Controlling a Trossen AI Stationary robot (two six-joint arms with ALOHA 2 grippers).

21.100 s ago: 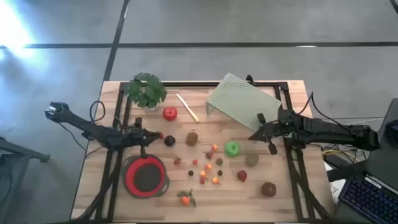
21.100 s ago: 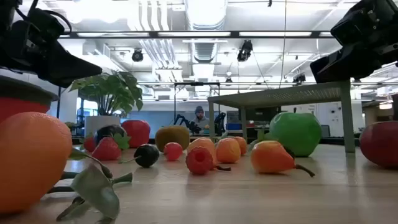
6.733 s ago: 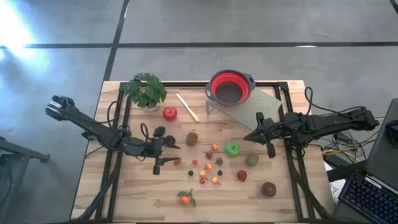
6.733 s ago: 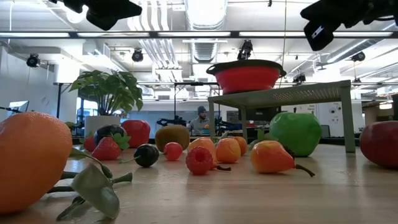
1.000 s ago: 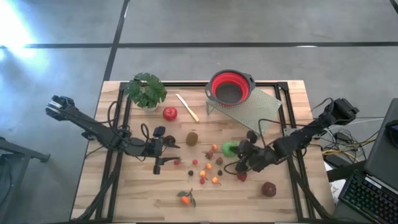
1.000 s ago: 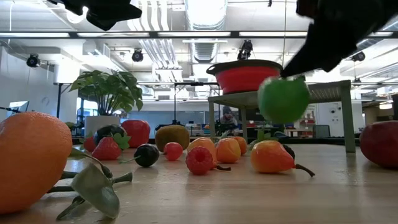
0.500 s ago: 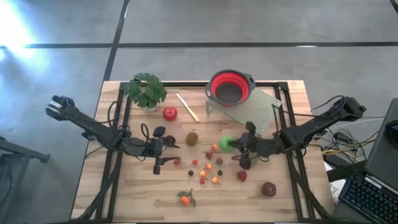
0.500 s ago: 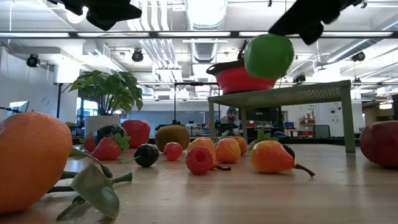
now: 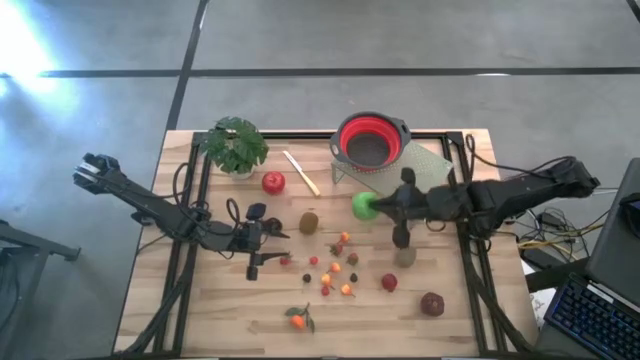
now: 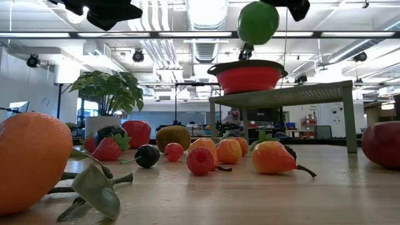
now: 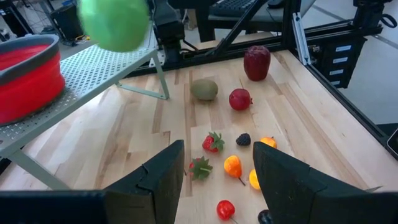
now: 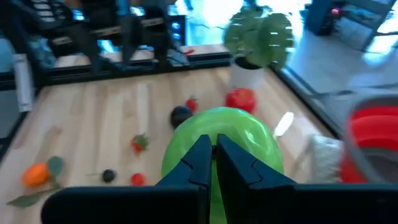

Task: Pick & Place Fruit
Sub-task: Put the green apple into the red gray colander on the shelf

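A robotics lab: exposed ceiling ducts (image 10: pixel 164 47), strip lights (image 10: pixel 125 34), and workstations behind the wooden table (image 9: pixel 200 310).

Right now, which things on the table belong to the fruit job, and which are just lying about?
Job: green apple in the right pincer; red apple; kiwi; tangerine; red bowl.
Lying about: potted plant; knife.

Green apple (image 9: pixel 364 205); red bowl (image 9: pixel 369 140); pale green perforated rack (image 9: pixel 425 172); light wood table (image 9: pixel 200 310); dark claw (image 9: pixel 379 205).
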